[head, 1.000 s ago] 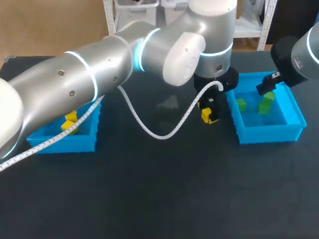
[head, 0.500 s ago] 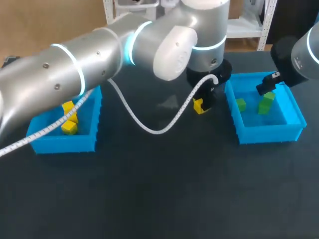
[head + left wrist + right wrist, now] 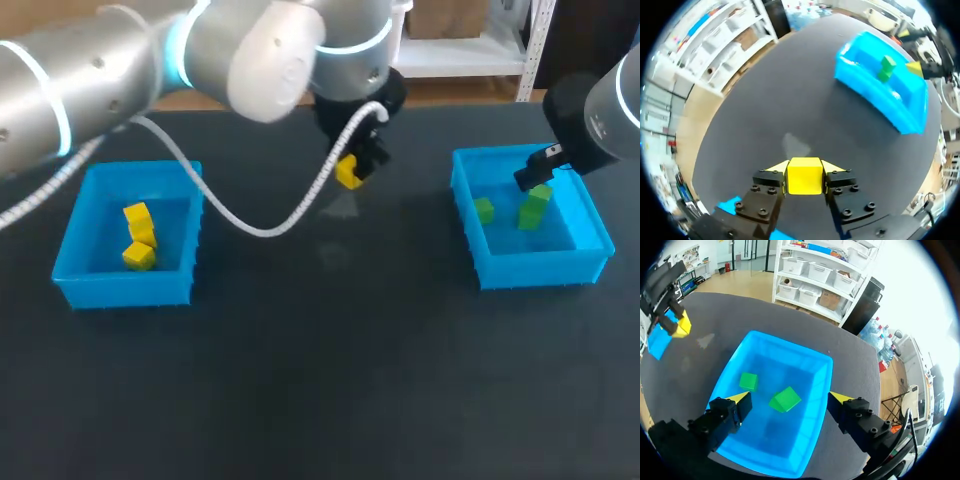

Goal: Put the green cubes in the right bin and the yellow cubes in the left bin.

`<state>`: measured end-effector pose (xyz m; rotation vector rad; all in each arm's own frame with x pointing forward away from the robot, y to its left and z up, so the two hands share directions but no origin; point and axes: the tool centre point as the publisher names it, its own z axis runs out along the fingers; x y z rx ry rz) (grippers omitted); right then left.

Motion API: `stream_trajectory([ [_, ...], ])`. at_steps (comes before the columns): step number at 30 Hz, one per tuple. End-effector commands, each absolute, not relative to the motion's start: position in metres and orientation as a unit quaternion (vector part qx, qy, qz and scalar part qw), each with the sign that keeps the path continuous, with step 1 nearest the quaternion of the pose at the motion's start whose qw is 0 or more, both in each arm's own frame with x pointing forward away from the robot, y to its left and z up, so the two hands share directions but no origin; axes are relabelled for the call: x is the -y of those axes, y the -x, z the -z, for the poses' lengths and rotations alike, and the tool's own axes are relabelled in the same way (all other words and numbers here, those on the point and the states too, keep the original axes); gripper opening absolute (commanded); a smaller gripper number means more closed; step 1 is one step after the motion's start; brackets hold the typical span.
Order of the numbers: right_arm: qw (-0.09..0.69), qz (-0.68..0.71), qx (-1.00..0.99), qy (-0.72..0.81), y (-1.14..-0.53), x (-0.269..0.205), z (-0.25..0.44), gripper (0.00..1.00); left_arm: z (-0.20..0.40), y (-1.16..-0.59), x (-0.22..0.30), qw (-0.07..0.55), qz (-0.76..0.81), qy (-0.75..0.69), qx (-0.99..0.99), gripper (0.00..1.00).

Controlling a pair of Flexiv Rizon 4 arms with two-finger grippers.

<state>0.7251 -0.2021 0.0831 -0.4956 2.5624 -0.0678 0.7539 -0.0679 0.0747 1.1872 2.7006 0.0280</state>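
While left jaws clamp yellow cube (image 3: pixel 804 176), right jaws apart over bin (image 3: pixel 812 390)

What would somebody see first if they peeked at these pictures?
First, the big silver left arm, whose pincer is shut on a yellow cube, held over the dark table between the bins. Next come the two bright blue bins: the left bin holds yellow cubes, and the right bin holds three green cubes.
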Motion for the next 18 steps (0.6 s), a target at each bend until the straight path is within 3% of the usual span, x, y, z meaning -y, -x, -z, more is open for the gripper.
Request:
stream_trajectory([
  [1,0.264,0.026,-0.947,0.183,-0.724,0.202,-0.083,1.00,-0.083,-0.737,0.021,0.154,0.014,-0.376,-0.914,0.00],
  [18,0.264,0.026,-0.947,0.183,-0.724,0.202,-0.083,1.00,-0.099,-0.726,-0.119,0.177,0.005,-0.217,-0.960,0.00],
])
